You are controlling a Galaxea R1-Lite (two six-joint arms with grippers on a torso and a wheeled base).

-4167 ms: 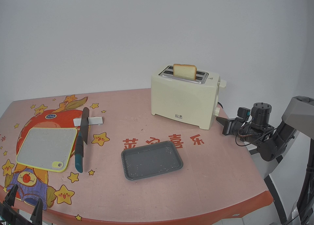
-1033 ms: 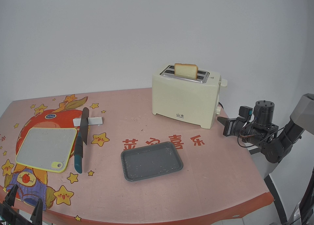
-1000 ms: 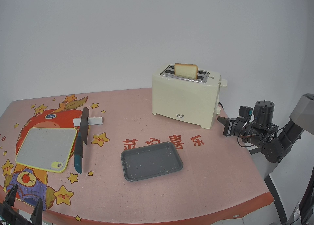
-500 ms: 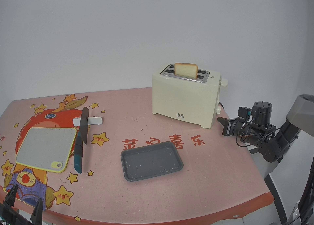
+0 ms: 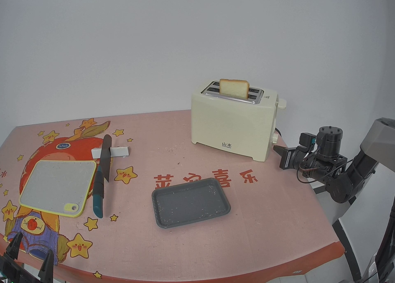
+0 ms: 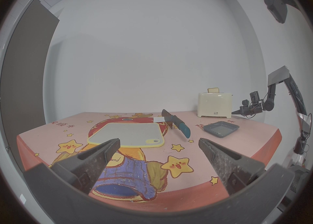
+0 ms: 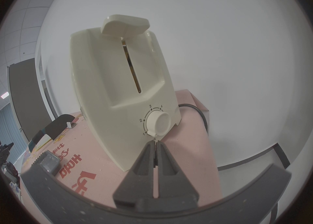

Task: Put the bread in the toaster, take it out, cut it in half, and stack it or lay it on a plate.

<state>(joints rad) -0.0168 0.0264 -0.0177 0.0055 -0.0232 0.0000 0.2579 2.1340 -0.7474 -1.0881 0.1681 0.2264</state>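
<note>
Bread (image 5: 234, 88) in toaster (image 5: 230, 125); right fingers (image 7: 141, 166) pressed together beside dial (image 7: 157, 122) (left fingers (image 6: 94, 162) spread wide): could bump it, missing lever (image 7: 125, 25).

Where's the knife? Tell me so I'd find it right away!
Start at the pink cartoon-printed table and look on the robot's left for the grey cutting board with a yellow rim. Lying beside that board is the knife with a dark blade and teal handle, the only long, pointed thing there.

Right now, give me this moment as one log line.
bread: upright in toaster slot | right fingers: shut, by toaster dial | left fingers: open, at table edge | knife: beside board
</note>
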